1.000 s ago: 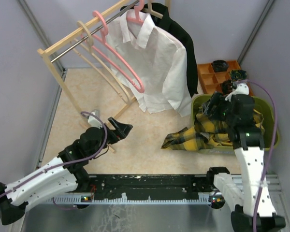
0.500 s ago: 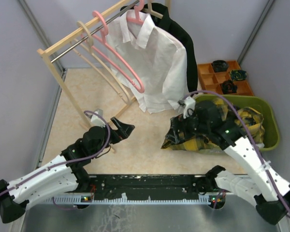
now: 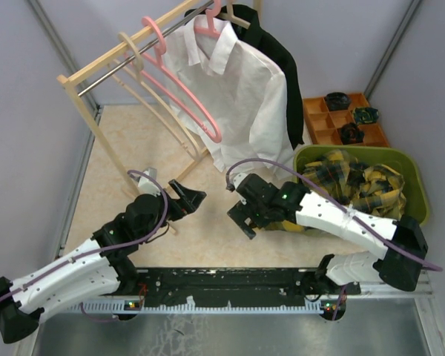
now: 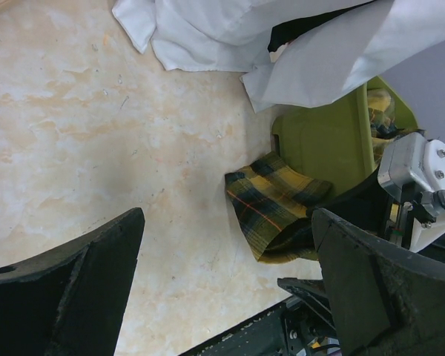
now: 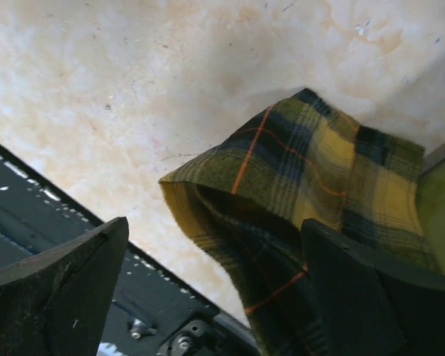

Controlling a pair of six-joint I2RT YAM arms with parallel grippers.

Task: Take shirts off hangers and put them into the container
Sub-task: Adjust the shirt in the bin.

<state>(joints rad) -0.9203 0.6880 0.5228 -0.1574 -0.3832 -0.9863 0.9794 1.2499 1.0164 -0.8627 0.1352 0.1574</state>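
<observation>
A white shirt hangs on a pink hanger on the rack, with a black shirt behind it. An empty pink hanger and pale beige hangers hang to its left. The yellow-and-green plaid shirt lies in the olive-green container; a fold spills over its left wall onto the table. My right gripper is open low over the table at that fold, touching nothing. My left gripper is open and empty above bare tabletop.
The wooden rack with its metal bar fills the back left, one leg close to my left arm. An orange compartment tray with small dark items sits behind the container. The white shirt's hem hangs just above the table.
My right arm has swung left from over the container and come down beside the spilled plaid fold, its jaws widening. The left arm has stayed where it was.
</observation>
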